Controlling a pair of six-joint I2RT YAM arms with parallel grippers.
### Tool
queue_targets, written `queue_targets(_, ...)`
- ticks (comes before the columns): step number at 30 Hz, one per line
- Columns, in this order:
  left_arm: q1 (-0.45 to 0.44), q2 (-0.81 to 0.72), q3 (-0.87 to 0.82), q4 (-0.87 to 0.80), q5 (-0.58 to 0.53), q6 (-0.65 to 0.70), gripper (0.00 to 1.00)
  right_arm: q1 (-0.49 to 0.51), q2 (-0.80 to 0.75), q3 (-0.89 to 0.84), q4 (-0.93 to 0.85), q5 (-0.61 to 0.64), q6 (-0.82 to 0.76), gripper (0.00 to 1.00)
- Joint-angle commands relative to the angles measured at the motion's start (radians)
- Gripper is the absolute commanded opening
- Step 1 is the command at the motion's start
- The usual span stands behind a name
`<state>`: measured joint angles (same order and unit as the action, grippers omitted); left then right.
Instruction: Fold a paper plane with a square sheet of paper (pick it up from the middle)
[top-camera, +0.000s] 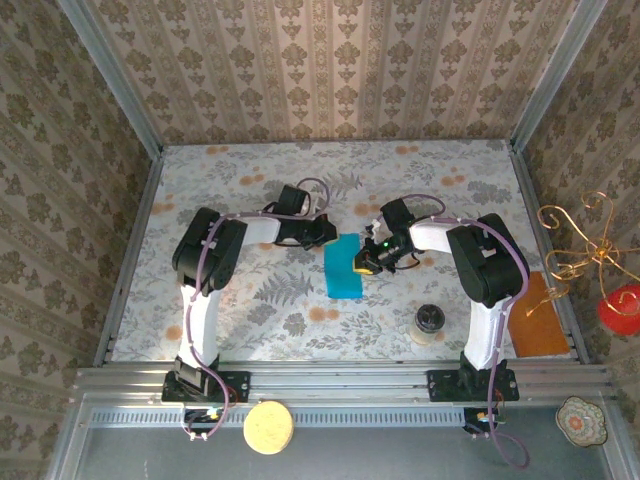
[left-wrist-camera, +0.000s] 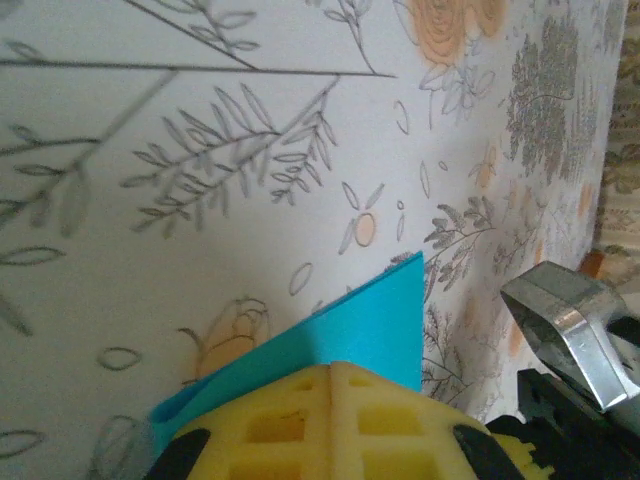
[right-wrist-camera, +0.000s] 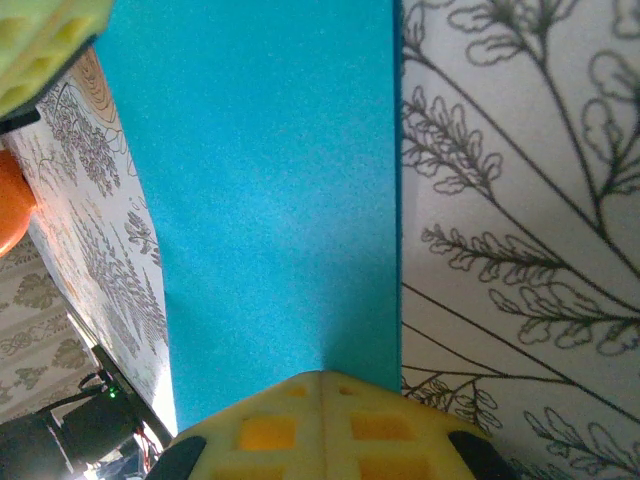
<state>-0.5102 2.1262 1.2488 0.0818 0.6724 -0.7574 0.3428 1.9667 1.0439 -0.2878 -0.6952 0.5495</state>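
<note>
The square sheet of paper (top-camera: 345, 268) is teal-blue and lies mid-table as a flat rectangle, taller than wide. A paper plane is out of view. My left gripper (top-camera: 325, 236) is at the sheet's far left corner. In the left wrist view it (left-wrist-camera: 333, 365) is shut, its yellow tips together over the paper (left-wrist-camera: 370, 320), whose left edge shows a doubled layer. My right gripper (top-camera: 366, 262) is at the sheet's right edge. In the right wrist view it (right-wrist-camera: 322, 375) is shut, tips down on the paper (right-wrist-camera: 270, 180) beside its straight edge. Paper is pinched between each pair of jaws.
A small jar (top-camera: 430, 322) stands on the floral tablecloth (top-camera: 250, 300) near the right arm's base. An orange-brown sheet (top-camera: 535, 315) lies at the right edge. A gold wire ornament (top-camera: 580, 250) and a red object (top-camera: 622, 305) sit outside the right wall. A yellow disc (top-camera: 268, 428) lies on the front rail.
</note>
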Motion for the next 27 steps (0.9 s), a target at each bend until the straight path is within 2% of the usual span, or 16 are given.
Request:
queue_targets(1, 0.048, 0.035, 0.009, -0.073, -0.082, 0.037, 0.0, -0.004, 0.174, -0.095, -0.123, 0.369, 0.02, 0.04)
queue_targets(3, 0.108, 0.045, 0.026, -0.107, -0.108, 0.052, 0.0, -0.005, 0.175, -0.097, -0.123, 0.37, 0.02, 0.04)
queue_targets(7, 0.169, 0.065, 0.08, -0.187, -0.127, 0.076, 0.0, -0.005, 0.168, -0.099, -0.119, 0.367, 0.021, 0.04)
queue_targets(12, 0.168, -0.031, 0.086, -0.251, -0.116, 0.111, 0.0, -0.005, 0.157, -0.107, -0.109, 0.362, 0.027, 0.04)
queue_targets(15, 0.124, -0.137, 0.035, -0.242, -0.105, 0.093, 0.0, -0.005, 0.155, -0.107, -0.108, 0.36, 0.027, 0.04)
queue_targets(19, 0.003, -0.242, -0.053, -0.213, -0.106, 0.042, 0.0, -0.005, 0.155, -0.11, -0.105, 0.359, 0.024, 0.04)
queue_targets(23, -0.1, -0.249, -0.106, -0.197, -0.077, -0.009, 0.0, -0.005, 0.158, -0.108, -0.102, 0.356, 0.024, 0.04)
queue_targets(27, -0.155, -0.227, -0.126, -0.194, -0.056, -0.025, 0.0, -0.005, 0.16, -0.11, -0.102, 0.356, 0.024, 0.04)
